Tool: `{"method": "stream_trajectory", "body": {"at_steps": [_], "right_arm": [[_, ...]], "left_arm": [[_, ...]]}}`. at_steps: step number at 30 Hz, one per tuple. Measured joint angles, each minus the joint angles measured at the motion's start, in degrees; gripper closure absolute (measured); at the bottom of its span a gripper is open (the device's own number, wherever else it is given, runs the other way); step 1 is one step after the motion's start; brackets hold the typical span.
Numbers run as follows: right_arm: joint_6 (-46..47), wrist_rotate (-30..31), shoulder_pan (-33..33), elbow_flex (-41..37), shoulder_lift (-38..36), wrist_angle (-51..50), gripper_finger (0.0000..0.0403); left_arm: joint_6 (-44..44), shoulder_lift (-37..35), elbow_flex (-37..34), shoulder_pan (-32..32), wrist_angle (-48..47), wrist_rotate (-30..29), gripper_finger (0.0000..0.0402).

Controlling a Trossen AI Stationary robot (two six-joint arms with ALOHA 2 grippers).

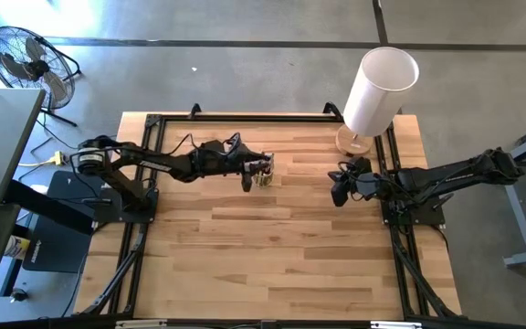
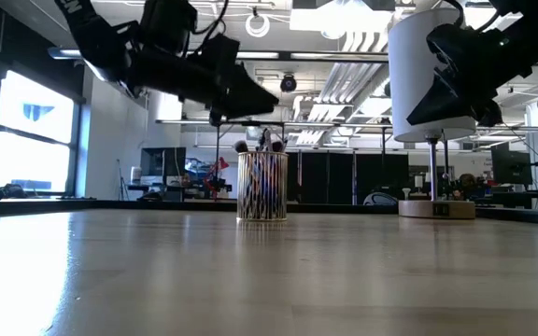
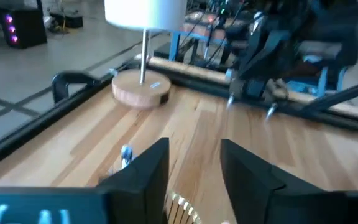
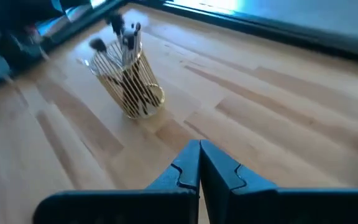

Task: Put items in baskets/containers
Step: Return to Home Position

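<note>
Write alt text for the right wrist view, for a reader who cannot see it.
A gold wire container stands upright on the wooden table, holding a bunch of thin makeup brushes, bristle tips up. In the foreground the right gripper, shut and empty, points toward it without touching it.

A white cylinder (image 1: 380,87) on a round wooden base (image 1: 354,142) stands at the far right corner of my counter (image 1: 272,247); a fan (image 1: 26,59) sits on the floor (image 1: 245,18).
</note>
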Motion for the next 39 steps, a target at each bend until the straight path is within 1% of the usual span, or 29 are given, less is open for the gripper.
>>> {"method": "stream_trajectory", "body": {"at_steps": [4,7,9,11,12,15,18,21,24,27,31,36,39], "right_arm": [[-9.98,0.58,0.0,0.0,0.02,-1.2,0.0401],[-13.41,-0.91,0.0,0.0,0.02,-1.16,0.0401],[-17.26,-3.13,0.0,0.0,0.0,-1.15,0.0401],[-22.71,-7.08,0.0,0.0,0.0,-1.22,0.0402],[-24.93,-9.46,0.0,0.0,0.0,-1.21,0.0402],[-29.82,-16.04,0.02,0.0,0.0,-1.69,0.0402],[-34.49,-21.34,0.02,-0.42,-0.02,-1.2,0.0402],[-36.86,-26.64,0.0,-4.68,-1.47,5.05,0.0402],[-37.18,-30.43,0.0,-11.14,-4.25,15.04,0.0402],[-34.85,-31.36,0.0,-16.72,-8.15,21.48,0.0402],[-31.78,-31.19,0.0,-21.71,-15.06,23.68,0.0403],[-31.19,-28.05,-0.05,-24.69,-25.91,23.54,0.0403],[-31.19,-28.75,-1.11,-24.74,-32.44,19.24,0.0403]], "left_arm": [[0.01,-2.31,2.28,-0.02,0.3,0.45,0.0244],[1.12,-4.69,4.65,-0.02,-3.56,2.88,0.0246],[3.33,-5.74,7.21,-0.15,-6.87,5.76,0.0251],[4.35,-6.61,9.36,-1.27,-13.12,6.56,0.0262],[4.46,-6.73,10.62,-2.11,-16.21,5.68,0.0268],[5.55,-6.92,14.41,-5.97,-22.8,-0.23,0.0293],[7.55,-6.93,16.07,-10.43,-26.74,-5.64,0.0324],[7.5,-6.91,16.16,-14.38,-26.26,-9.87,0.0358],[6.95,-6.91,16.17,-17.82,-26.28,-12.84,0.0391],[4.03,-6.91,16.17,-20.85,-26.24,-16.13,0.0395],[1.86,-6.91,16.17,-24.59,-26.34,-20.15,0.04],[-1.26,-6.91,16.17,-28.62,-28.92,-26.62,0.04],[-3.16,-6.89,16.17,-30.88,-31.08,-29.8,0.0401]]}}
